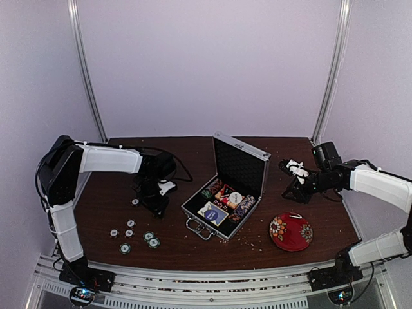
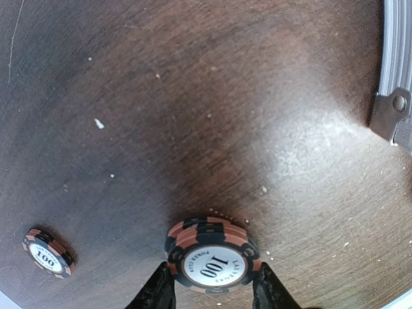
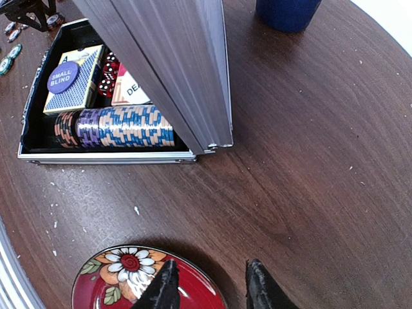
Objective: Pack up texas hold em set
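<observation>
The silver briefcase stands open mid-table, its lid upright. Inside lie a row of chips and the blue-and-cream card deck box. My left gripper is down at the table left of the case, open around a small stack of orange-and-black "100" chips, a finger on each side. One more such chip lies to its left. Several loose chips sit nearer the front edge. My right gripper hangs open and empty over the bowl's rim.
A red floral bowl sits at the front right of the case. A dark blue mug stands behind the case on the right. Small crumbs dot the brown table. A metal bracket shows in the left wrist view.
</observation>
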Tool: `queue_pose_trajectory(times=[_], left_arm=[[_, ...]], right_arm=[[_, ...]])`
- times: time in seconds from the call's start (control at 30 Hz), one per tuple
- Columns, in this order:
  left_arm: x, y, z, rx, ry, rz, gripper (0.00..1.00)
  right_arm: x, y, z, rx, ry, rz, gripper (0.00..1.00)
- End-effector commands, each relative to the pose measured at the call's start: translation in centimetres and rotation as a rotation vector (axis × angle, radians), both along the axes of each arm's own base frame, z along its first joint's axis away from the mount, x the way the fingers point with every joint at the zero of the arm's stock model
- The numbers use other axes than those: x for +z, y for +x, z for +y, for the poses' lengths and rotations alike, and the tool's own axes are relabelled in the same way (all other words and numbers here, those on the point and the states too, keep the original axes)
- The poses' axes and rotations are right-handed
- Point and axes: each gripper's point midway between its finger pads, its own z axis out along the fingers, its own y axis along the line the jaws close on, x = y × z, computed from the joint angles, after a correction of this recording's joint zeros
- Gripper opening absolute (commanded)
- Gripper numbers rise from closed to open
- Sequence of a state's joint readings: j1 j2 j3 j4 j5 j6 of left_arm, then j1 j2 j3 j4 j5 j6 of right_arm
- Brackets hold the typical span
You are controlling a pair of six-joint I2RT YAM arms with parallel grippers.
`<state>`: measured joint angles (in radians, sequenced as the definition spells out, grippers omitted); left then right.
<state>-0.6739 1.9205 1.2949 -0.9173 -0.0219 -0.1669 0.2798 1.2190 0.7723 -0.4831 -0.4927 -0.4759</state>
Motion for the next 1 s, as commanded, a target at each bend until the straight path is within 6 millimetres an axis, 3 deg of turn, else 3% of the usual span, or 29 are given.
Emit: queue_pose_trajectory(times=[0.0, 0.17, 0.27, 0.57, 0.97], left_arm=[[0.1, 0.2, 0.1, -0.007, -0.008, 0.000, 0.46], [-0.2, 0.4, 0.1, -0.011, 0.002, -0.005, 0.58], [-0.5, 0.4, 0.2, -0.009, 0.007, -0.001, 0.59], [-2.0, -0.2, 0.8, -0.005, 0.010, 0.042, 0.44], [-2.9, -0.4, 0.8, -0.016, -0.008, 0.068, 0.43]], right_arm=[[-0.4, -0.2, -0.1, 0.007, -0.008, 0.015, 0.36], [-0.3, -0.2, -0.2, 0.006, -0.007, 0.014, 0.36], [-0.3, -0.2, -0.2, 0.006, -0.007, 0.012, 0.36], [-0.3, -0.3, -0.1, 0.010, -0.003, 0.017, 0.36], [-0.4, -0.4, 0.0, 0.015, 0.001, 0.022, 0.36]])
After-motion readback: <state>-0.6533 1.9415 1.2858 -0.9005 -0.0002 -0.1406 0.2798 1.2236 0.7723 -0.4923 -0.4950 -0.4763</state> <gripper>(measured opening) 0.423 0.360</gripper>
